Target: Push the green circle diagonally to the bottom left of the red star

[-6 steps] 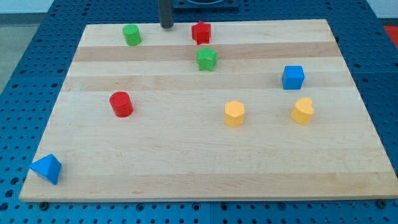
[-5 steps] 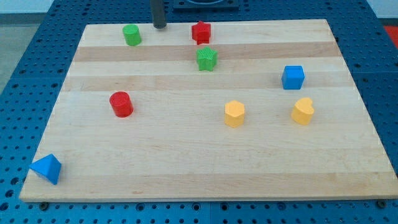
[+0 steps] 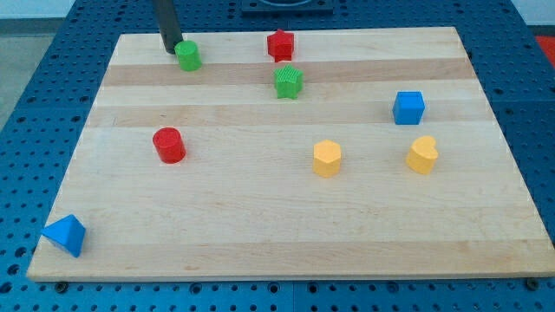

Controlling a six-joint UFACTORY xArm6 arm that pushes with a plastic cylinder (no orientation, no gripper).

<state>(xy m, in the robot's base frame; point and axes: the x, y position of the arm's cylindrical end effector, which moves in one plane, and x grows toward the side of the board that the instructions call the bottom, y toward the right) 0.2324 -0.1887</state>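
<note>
The green circle (image 3: 188, 55) is a small green cylinder near the view's top left of the wooden board (image 3: 286, 217). The red star (image 3: 280, 44) sits to its right near the top edge, with a clear gap between them. My tip (image 3: 170, 48) is at the green circle's upper left side, touching or almost touching it. The rod rises out of the view's top.
A green star (image 3: 289, 81) lies just below the red star. A red cylinder (image 3: 169, 145) is at mid left. A yellow hexagon (image 3: 327, 159), a yellow heart (image 3: 422, 154) and a blue cube (image 3: 408, 107) are on the right. A blue triangle (image 3: 66, 235) is at the bottom left corner.
My tip has moved left from between the green circle and the red star, passing over to the circle's upper left. The green circle has shifted slightly right and down.
</note>
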